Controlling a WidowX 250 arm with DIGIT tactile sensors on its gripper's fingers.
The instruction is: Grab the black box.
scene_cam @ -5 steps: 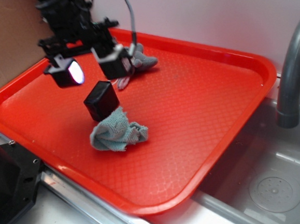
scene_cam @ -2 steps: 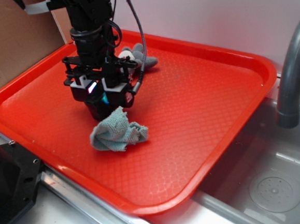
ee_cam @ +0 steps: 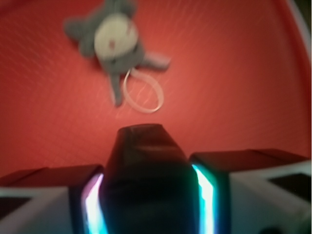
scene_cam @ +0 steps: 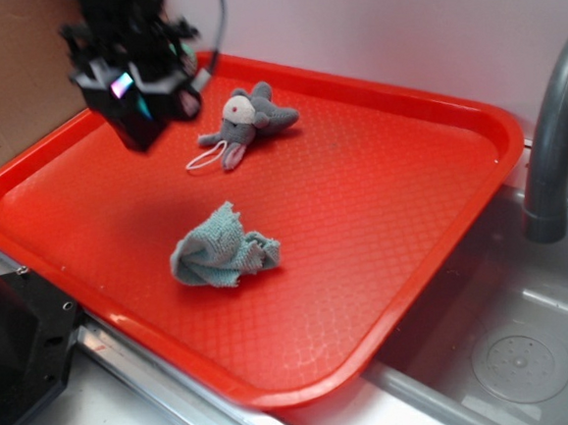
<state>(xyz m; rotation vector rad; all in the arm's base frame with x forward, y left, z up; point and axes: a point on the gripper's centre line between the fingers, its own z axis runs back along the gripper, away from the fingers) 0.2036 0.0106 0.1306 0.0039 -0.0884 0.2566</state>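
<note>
The black box (ee_cam: pixel 146 180) is a small glossy black block clamped between my two glowing pads (ee_cam: pixel 95 204). In the exterior view my gripper (scene_cam: pixel 137 101) hangs above the far left of the red tray (scene_cam: pixel 382 205), shut on the black box (scene_cam: pixel 143 132), whose lower end sticks out below the fingers. The box is lifted off the tray. The grey plush mouse (scene_cam: pixel 247 119) lies just right of the gripper; in the wrist view the mouse (ee_cam: pixel 114 44) is ahead of the box.
A crumpled light-blue cloth (scene_cam: pixel 220 249) lies mid-tray. A grey faucet (scene_cam: pixel 553 132) and a sink (scene_cam: pixel 511 352) are at the right. A black appliance with screws (scene_cam: pixel 19 351) stands at the front left. A cardboard wall (scene_cam: pixel 8 86) is behind the tray's left.
The gripper came down over the black box beside the cloth, shut on it, then rose and moved back-left with the box in its jaws. The cloth and mouse stayed put.
</note>
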